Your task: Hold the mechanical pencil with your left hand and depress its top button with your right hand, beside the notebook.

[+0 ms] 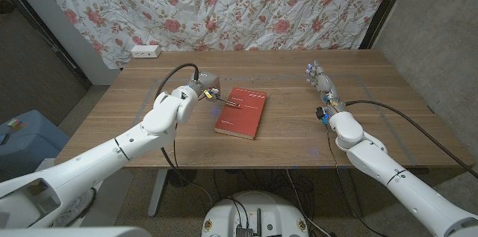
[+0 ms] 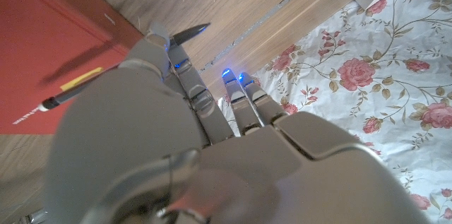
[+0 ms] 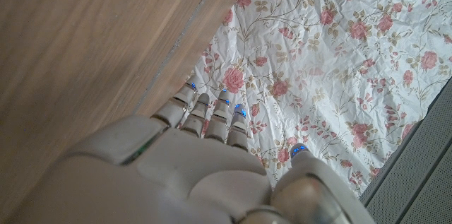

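Observation:
The red notebook (image 1: pixel 243 114) lies in the middle of the wooden table (image 1: pixel 291 128). At its left edge my left hand (image 1: pixel 200 89) grips the dark mechanical pencil (image 1: pixel 228 105), which reaches out over the cover. In the left wrist view the pencil (image 2: pixel 76 92) passes through my left hand (image 2: pixel 176 132). One end lies over the notebook (image 2: pixel 42 33) and the other pokes out past the fingers above bare wood. My right hand (image 1: pixel 320 80) stands far to the right of the notebook, fingers straight and holding nothing. The right wrist view shows my right hand (image 3: pixel 205 160) beside the table edge.
A white power strip (image 1: pixel 146 51) sits at the table's far left corner, in front of the floral cloth (image 1: pixel 246 5). Black cables run along both arms. A blue bin (image 1: pixel 26 143) stands on the floor to the left.

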Controlling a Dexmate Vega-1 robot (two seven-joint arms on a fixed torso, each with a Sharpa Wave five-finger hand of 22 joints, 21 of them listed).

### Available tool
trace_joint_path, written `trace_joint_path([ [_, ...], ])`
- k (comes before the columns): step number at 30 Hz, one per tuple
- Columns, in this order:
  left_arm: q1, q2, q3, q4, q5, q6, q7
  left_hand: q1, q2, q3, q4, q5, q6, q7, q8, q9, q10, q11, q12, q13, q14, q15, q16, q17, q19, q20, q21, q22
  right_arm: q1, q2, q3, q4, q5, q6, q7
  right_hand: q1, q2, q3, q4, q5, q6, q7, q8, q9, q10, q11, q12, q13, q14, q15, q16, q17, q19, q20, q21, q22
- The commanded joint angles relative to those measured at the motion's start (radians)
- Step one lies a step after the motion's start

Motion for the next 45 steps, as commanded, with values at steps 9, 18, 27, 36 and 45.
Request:
trace_joint_path([
  [9,-0.021,-0.054,0.029,0.046,0.048,-0.015,-0.025,-0.009,-0.003,-0.011,0.0,0.003,-0.019,-0.003,0.003,0.006,-0.015,0.002,0.001,0.002,0.004,-0.165,0.0,0.004,-0.002,-0.056,-0.001,0.005,0.02,0.023,-0.012,0.042,0.0,0.025,-0.003,-0.009,0.007,0.002,0.007,0.0,0.01,-0.011,0.004,0.001,0.01,0.006,0.0,0.002,0.01,0.001,0.0,-0.001,0.006,-0.003,-0.003,0.002],
  [18,-0.007,-0.053,0.027,0.029,0.071,0.006,-0.051,-0.016,-0.008,-0.016,0.001,0.003,-0.034,0.0,-0.003,0.003,-0.028,0.002,-0.001,0.002,0.002,-0.163,-0.001,0.003,0.0,-0.053,-0.001,0.005,0.015,0.026,-0.011,0.041,-0.001,0.028,-0.011,-0.008,0.007,0.002,0.007,0.0,0.018,-0.016,0.006,0.001,0.011,0.005,0.0,0.003,0.01,0.001,0.0,-0.002,0.007,-0.002,-0.003,0.002],
  [27,0.0,-0.05,0.024,0.016,0.097,0.015,-0.075,-0.035,-0.027,-0.029,0.004,0.002,-0.06,-0.002,-0.009,0.002,-0.059,0.003,-0.006,0.001,0.001,-0.159,-0.001,0.003,-0.004,-0.051,-0.002,0.005,0.012,0.028,-0.011,0.042,-0.001,0.032,-0.015,-0.007,0.008,0.004,0.007,0.0,0.019,-0.018,0.005,0.002,0.012,0.004,0.0,0.003,0.013,0.002,0.001,-0.002,0.007,0.001,-0.003,0.002],
  [36,0.01,-0.048,0.011,0.008,0.109,0.019,-0.082,-0.054,-0.051,-0.043,0.005,0.002,-0.088,-0.007,-0.012,0.005,-0.091,0.003,-0.008,0.0,-0.005,-0.159,-0.002,0.003,-0.011,-0.05,-0.004,0.005,0.015,0.033,-0.012,0.052,-0.003,0.039,-0.017,-0.006,0.009,0.005,0.007,0.0,0.023,-0.019,0.005,0.002,0.014,0.004,0.0,0.003,0.015,0.003,0.002,-0.002,0.008,0.003,-0.003,0.002],
  [45,0.008,-0.047,0.006,0.008,0.121,0.011,-0.094,-0.068,-0.076,-0.055,0.003,0.004,-0.135,-0.011,-0.02,0.002,-0.151,0.002,-0.013,-0.001,-0.01,-0.16,-0.001,0.003,-0.022,-0.047,-0.005,0.005,0.009,0.035,-0.01,0.05,-0.002,0.042,-0.023,-0.006,0.009,0.006,0.007,0.0,0.027,-0.02,0.005,0.002,0.016,0.003,0.0,0.003,0.017,0.007,0.002,-0.003,0.008,0.007,-0.003,0.002],
])
